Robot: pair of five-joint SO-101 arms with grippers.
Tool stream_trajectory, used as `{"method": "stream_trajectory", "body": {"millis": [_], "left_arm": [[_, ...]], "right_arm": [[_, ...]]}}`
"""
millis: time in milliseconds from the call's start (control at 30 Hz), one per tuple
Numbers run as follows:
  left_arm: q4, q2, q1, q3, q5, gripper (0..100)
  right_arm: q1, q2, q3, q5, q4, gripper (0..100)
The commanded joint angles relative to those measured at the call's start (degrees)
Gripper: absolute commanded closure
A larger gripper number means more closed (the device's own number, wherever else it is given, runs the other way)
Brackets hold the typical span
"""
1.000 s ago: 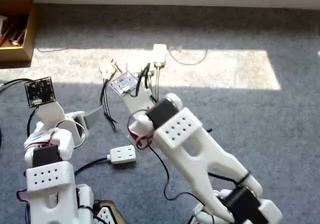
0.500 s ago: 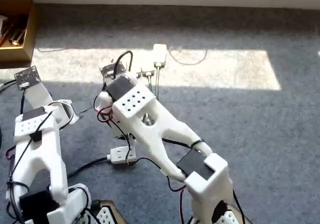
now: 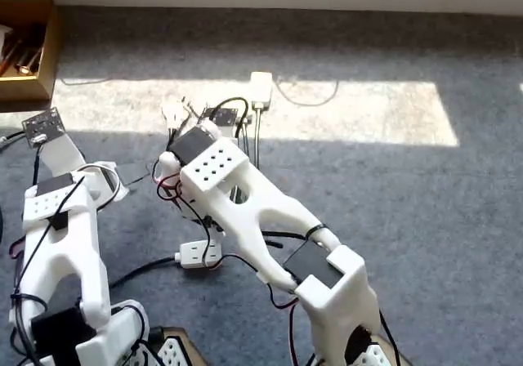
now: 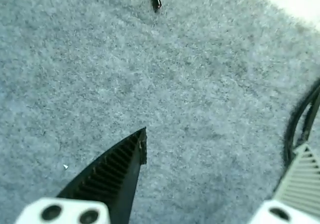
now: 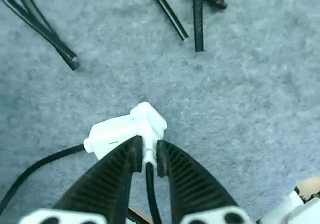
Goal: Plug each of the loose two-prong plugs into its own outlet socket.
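Observation:
In the right wrist view my right gripper [image 5: 148, 146] is shut on a white two-prong plug [image 5: 127, 130] that lies on the grey carpet, with its black cord [image 5: 148, 184] running back between the fingers. From above, this arm's wrist [image 3: 200, 141] hangs beside a white plug [image 3: 174, 113] at the edge of the sunlit patch. A white outlet socket [image 3: 200, 254] with a black lead lies nearer the arm bases. Another white block [image 3: 260, 88] with a cord rests in the sunlight. My left gripper [image 4: 222, 139] stands open over bare carpet, nothing between its fingers.
A wooden box [image 3: 33, 47] sits at the far left. Loose black cables [image 5: 197, 14] cross the carpet beyond the held plug. A black cable [image 4: 300, 116] runs beside my left gripper. Open carpet [image 3: 409, 219] spreads to the right.
The right arm swung left toward the white plug, then its wrist shifted slightly back right. The left arm sank and stretched out a second ago and has since barely moved.

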Motion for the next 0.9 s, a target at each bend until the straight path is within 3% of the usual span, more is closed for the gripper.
{"method": "stream_trajectory", "body": {"millis": [0,267,633,867], "left_arm": [[-2.29,0.04,-0.04,-1.71,0.44,58],[-2.99,0.13,-0.04,-1.71,0.44,58],[-4.48,0.13,0.04,-0.84,0.44,58],[-4.48,0.13,0.66,-0.75,0.44,58]], "right_arm": [[-1.98,-2.33,-0.75,-4.92,1.98,99.1],[-7.78,-2.24,-2.07,-12.04,1.71,99.0],[-0.75,-2.33,-8.84,-14.68,2.42,99.0],[-1.45,-2.42,-12.62,-14.51,2.68,99.0]]}}
